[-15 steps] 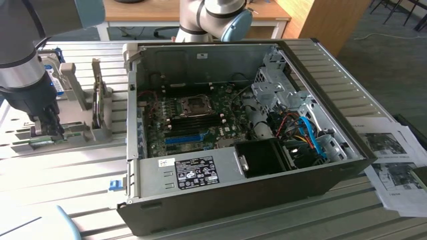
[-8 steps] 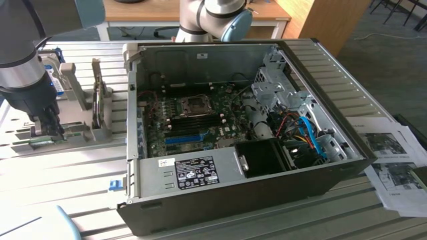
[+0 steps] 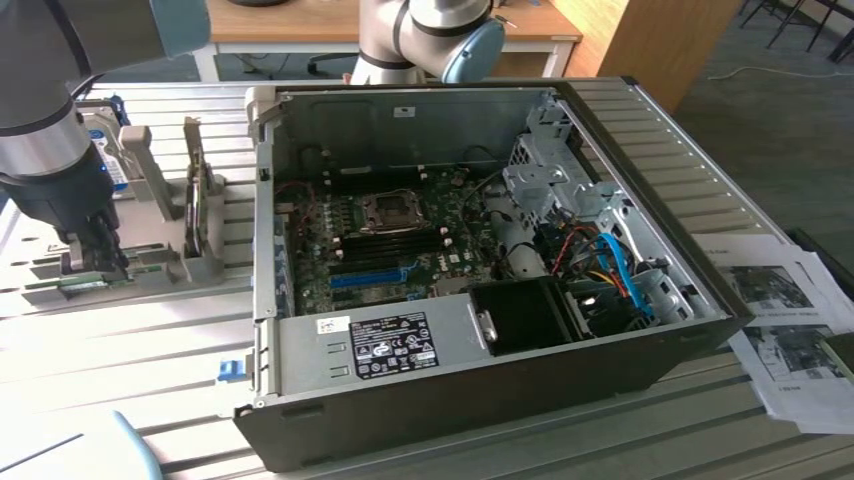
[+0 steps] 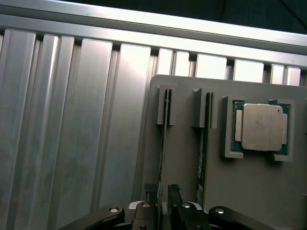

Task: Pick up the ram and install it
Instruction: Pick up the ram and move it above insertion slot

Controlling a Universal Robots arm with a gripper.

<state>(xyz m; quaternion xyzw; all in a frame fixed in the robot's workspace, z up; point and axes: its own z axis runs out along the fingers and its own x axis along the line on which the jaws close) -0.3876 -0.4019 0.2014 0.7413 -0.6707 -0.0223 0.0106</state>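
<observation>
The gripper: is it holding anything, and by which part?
Nothing is held. The gripper stands open, its fingers either side of one ram standing on edge in the grey holder.

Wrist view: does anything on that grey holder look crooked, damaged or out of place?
Nothing stands out. On the grey holder, the ram and the second stick beside it stand on edge in their slots, straight and parallel; the processor sits square in its recess. The open gripper straddles the ram.
</observation>
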